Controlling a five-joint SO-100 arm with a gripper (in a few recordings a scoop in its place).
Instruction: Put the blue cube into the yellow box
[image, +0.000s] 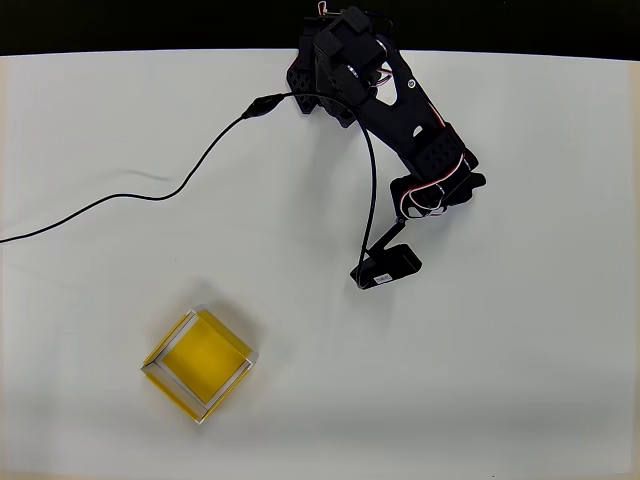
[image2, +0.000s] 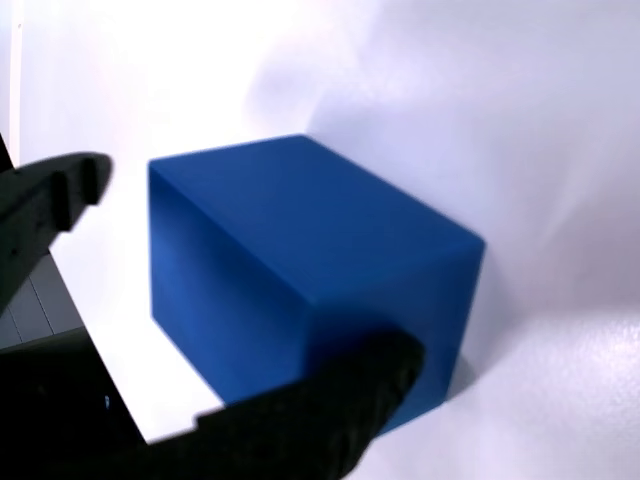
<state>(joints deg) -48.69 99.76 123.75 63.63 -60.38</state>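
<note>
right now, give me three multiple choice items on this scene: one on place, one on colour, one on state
1. In the overhead view, where is the box on the table?
A. lower left
B. upper right
C. under the arm

2. What colour is the cube?
A. red
B. blue
C. green

3. In the wrist view, how does the gripper stand to the cube?
A. open, a finger on each side of it
B. holding it over the box
C. shut with nothing between its fingers

Answers:
1 A, the box sits low and left, apart from the arm.
2 B, its faces are bright blue.
3 A, one finger shows left of the cube and one at its near lower side; whether they press it cannot be told.
</note>
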